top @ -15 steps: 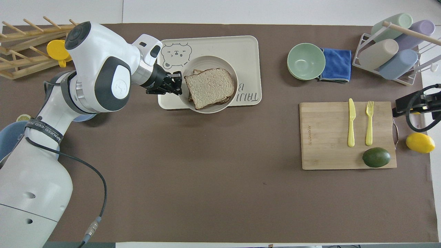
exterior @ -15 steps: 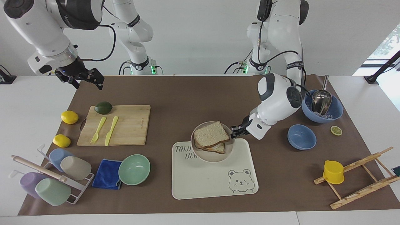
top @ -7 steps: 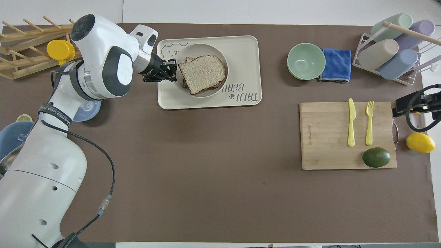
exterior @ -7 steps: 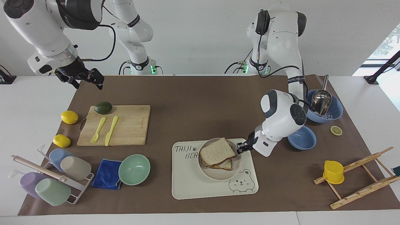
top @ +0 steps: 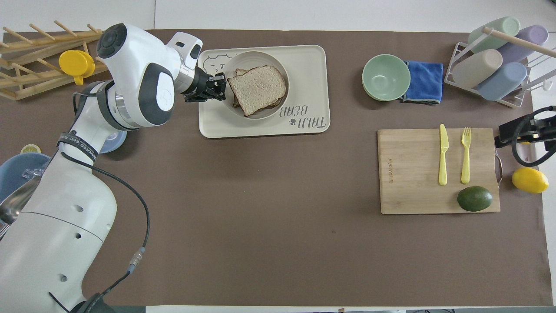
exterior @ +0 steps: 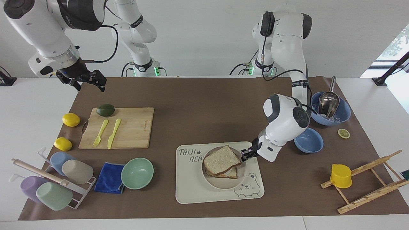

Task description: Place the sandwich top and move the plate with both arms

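Note:
The round beige plate [exterior: 220, 185] is on the cream tray [exterior: 191, 195], beside its bear drawing; I cannot tell whether it rests there or hangs just above. The sandwich top [exterior: 221, 158], a pale slice with a brown crust, lies on the lower slice on the plate. My left gripper [exterior: 245, 154] is shut on the plate's rim at the side toward the left arm's end. In the overhead view the left gripper [top: 219, 85] meets the plate [top: 260, 55] beside the sandwich top [top: 257, 86]. My right gripper [exterior: 88, 81] waits open in the air over the table's corner near the right arm's base.
Two blue bowls [exterior: 308, 140] [exterior: 343, 115] stand close to the left arm's elbow. A mint-green bowl [exterior: 137, 173] and a blue cloth [exterior: 109, 177] lie beside the tray. A cutting board [exterior: 131, 127] holds cutlery and an avocado. A cup rack [exterior: 48, 179] and a wooden rack [exterior: 367, 182] stand at the table's ends.
My left gripper has carried the plate with the sandwich away from the robots, over the tray, and lowered it beside the bear drawing. The right arm has not moved.

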